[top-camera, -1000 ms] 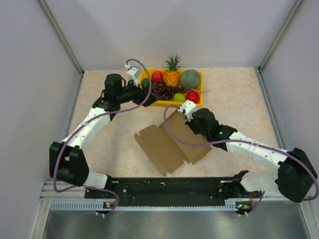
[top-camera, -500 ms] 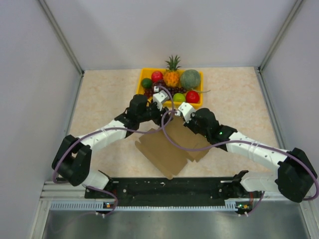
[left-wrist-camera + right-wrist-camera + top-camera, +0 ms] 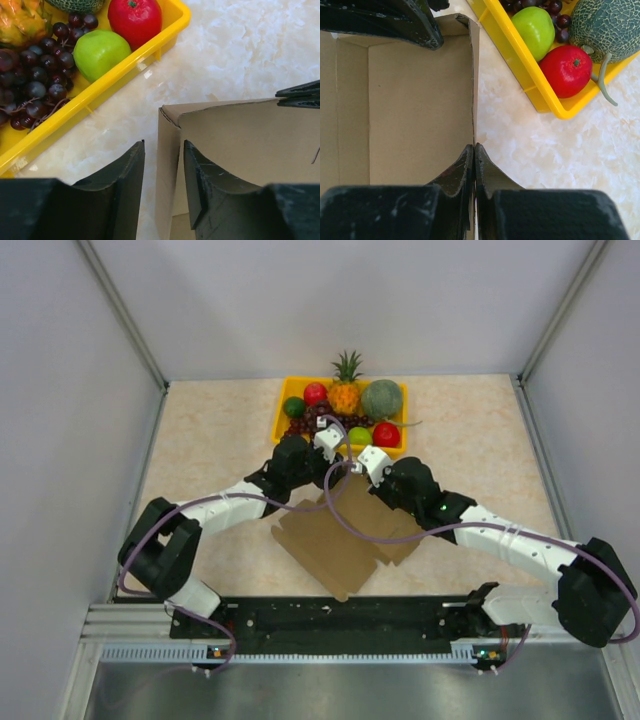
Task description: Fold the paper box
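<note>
Lying on the surface (image 3: 470, 440) between centre and near edge, the paper box (image 3: 325, 545) has its far wall raised, just short of the yellow tray (image 3: 281, 418) at the far edge. The left arm (image 3: 225, 502) has swung over from the tray's left end. The left claw (image 3: 163, 150) now straddles the wall's corner, released. The right claw (image 3: 474, 150) is clenched on the adjoining upright edge. The left looks ready to pinch, so the corner can be creased.
</note>
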`<state>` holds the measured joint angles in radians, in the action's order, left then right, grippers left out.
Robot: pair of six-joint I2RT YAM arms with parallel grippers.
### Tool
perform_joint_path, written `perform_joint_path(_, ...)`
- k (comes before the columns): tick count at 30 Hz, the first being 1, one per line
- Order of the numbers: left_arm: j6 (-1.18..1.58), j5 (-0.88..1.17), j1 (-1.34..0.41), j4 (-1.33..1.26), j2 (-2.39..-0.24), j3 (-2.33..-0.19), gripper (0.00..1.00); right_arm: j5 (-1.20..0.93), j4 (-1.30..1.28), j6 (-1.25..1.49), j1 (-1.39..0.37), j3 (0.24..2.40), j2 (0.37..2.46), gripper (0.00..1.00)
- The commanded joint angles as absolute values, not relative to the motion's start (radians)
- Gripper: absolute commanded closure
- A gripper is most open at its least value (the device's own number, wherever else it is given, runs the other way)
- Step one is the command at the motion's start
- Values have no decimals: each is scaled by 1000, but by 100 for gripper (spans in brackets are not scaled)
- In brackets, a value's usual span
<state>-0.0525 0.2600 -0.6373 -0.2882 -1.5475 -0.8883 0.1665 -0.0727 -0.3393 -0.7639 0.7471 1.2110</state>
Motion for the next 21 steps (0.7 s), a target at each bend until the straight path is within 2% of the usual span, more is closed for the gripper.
perform_joint_path(1,-77,174,-666,-333,-1571,-934,64,155,-38,-327,-775,785,1189,100)
perform_joint_path(3,-72,130,-669,-340,-1572,-930,73,152,-40,-316,-778,785,1189,100)
perform_joint_path(6,-67,91,-676,-365,-1572,-920,80,155,-31,-295,-793,779,1183,100)
perform_joint_path(9,-54,81,-681,-397,-1568,-899,82,173,-25,-270,-811,776,1186,100)
perform_joint_path(12,-52,95,-692,-439,-1569,-890,76,204,-8,-268,-827,773,1187,100)
perform_joint_path(13,-54,95,-693,-437,-1574,-893,69,204,-8,-270,-828,776,1190,100)
perform_joint_path(16,-61,98,-699,-431,-1580,-900,68,207,-18,-282,-828,790,1192,100)
perform_joint_path(21,-69,97,-701,-433,-1578,-896,87,218,-40,-295,-836,813,1196,100)
